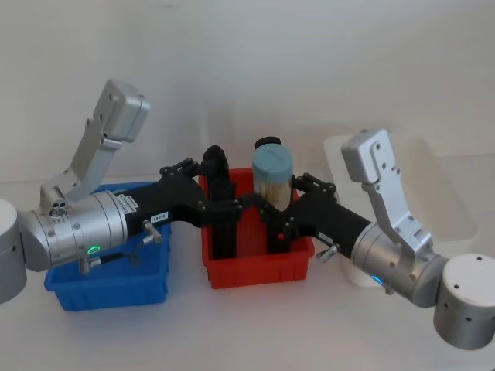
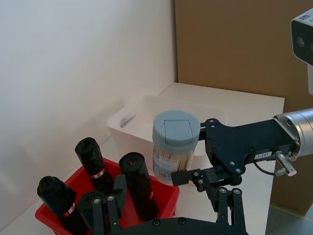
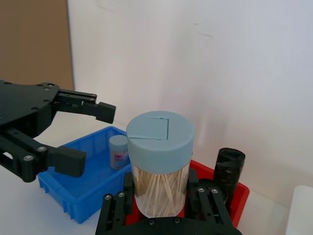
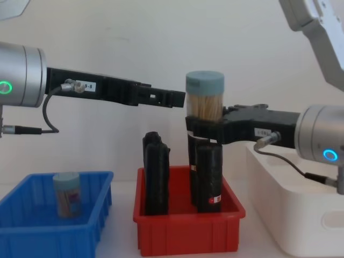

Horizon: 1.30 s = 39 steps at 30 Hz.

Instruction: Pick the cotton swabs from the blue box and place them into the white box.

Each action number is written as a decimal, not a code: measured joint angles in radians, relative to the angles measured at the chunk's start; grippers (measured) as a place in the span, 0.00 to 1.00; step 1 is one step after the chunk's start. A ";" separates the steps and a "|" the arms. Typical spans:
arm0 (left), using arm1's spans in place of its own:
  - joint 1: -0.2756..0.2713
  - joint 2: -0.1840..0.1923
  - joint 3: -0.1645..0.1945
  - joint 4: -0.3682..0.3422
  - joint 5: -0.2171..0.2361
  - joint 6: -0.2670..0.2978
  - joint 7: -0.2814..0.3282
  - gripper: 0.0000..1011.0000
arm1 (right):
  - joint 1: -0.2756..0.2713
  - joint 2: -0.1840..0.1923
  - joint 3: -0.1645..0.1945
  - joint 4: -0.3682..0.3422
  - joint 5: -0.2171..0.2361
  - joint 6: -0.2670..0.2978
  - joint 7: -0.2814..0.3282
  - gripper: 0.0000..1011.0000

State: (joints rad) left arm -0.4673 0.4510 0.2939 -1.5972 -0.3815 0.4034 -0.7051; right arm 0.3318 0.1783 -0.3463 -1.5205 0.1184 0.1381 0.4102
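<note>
- right gripper [image 4: 202,128] clamps a cotton swab jar [image 4: 205,97] above the red bin [image 4: 188,228]
- left gripper [image 3: 90,137] beside it, jaws apart
- mid-carry I'd say; next, swing it right of the bin, over the white box [image 4: 290,215]

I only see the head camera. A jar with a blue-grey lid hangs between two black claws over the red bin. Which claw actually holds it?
Observer: The right gripper; from the side it clamps the cotton swabs jar low on its body.
Visitor: And the other claw?
Observer: The left gripper is open, off the jar.
Visitor: Is anything left in the blue box? An arm hides it.
Observer: Yes, a second jar stands upright in the blue box.
</note>
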 joint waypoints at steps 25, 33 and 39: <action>0.000 0.000 0.000 0.000 0.000 0.000 0.000 0.99 | -0.072 0.093 0.105 -0.044 0.116 0.005 -0.280 0.62; 0.000 0.000 0.000 0.000 0.000 0.000 0.000 0.99 | -0.037 0.100 0.136 0.035 0.135 0.037 -0.342 0.62; 0.000 0.000 0.000 0.000 0.000 0.000 0.000 0.99 | -0.003 0.097 0.146 0.102 0.137 0.056 -0.351 0.62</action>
State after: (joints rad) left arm -0.4673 0.4510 0.2939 -1.5971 -0.3817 0.4034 -0.7050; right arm 0.3292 0.2750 -0.2007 -1.4185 0.2552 0.1939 0.0587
